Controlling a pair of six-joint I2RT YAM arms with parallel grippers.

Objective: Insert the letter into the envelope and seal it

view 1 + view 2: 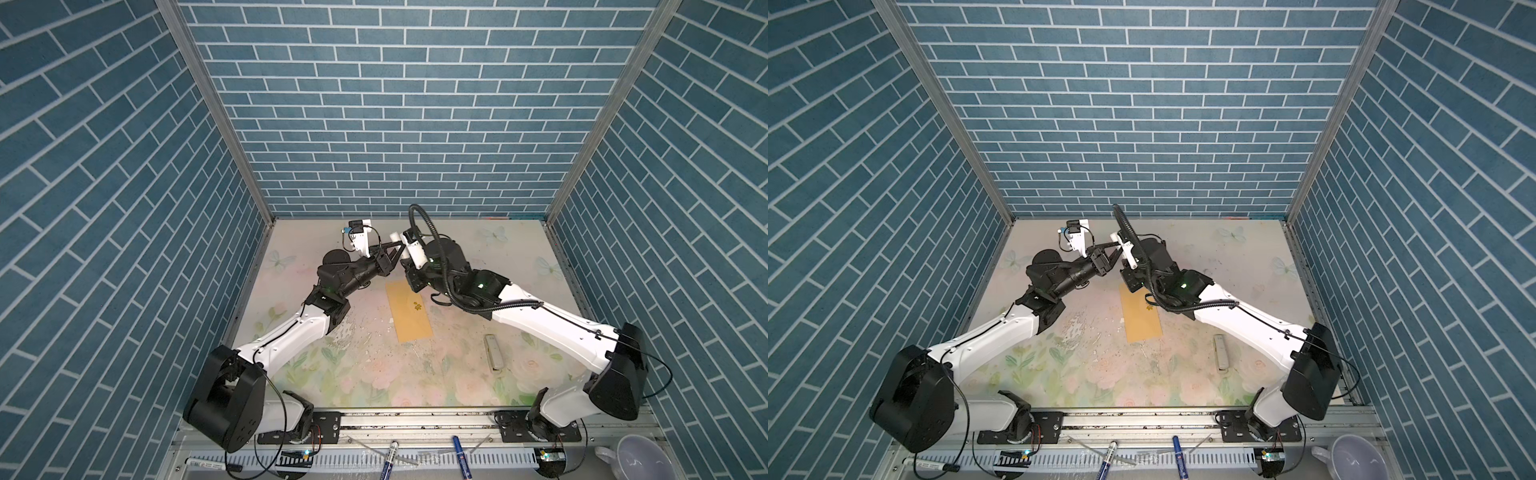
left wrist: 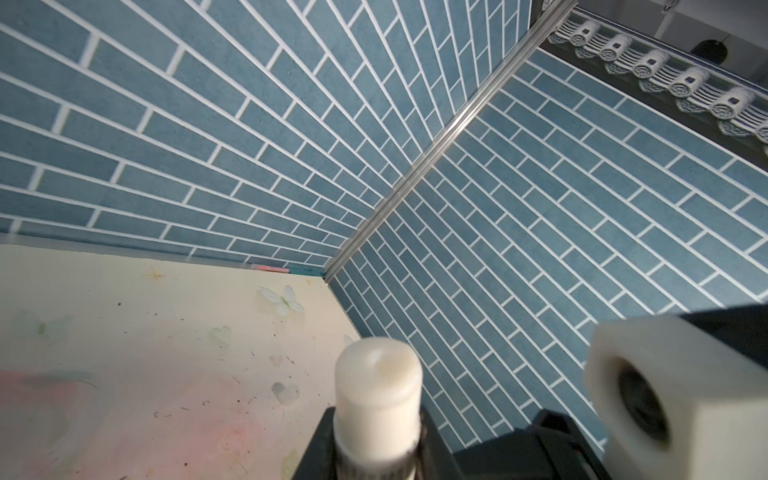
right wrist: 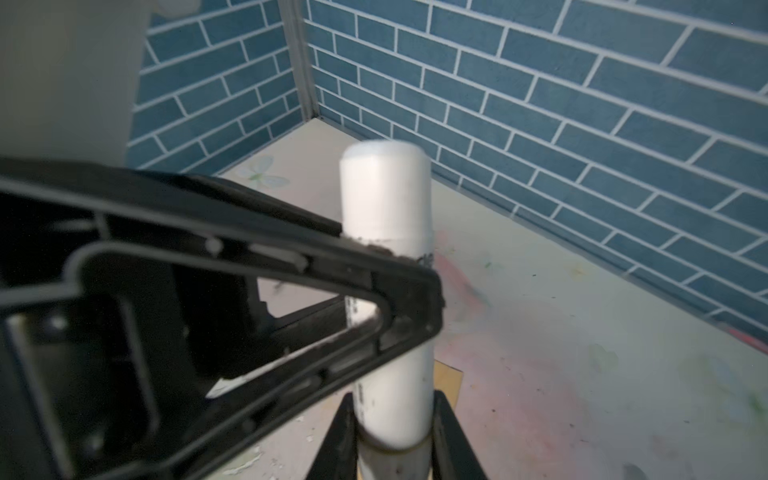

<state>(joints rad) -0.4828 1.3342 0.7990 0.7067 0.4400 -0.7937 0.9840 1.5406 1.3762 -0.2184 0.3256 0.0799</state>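
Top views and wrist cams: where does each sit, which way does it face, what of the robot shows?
Top views: overhead, looking down at the floral-print table; both show left arm, right arm, mustard-yellow paper envelope.
Left wrist: on the left arm, facing the far right blue brick corner; left pincer shut on white cylindrical glue stick.
Right wrist: on the right arm, facing the far left corner; right pincer gripping that stick, left pincer crossing it.
Shared: both wrist views see the stick.
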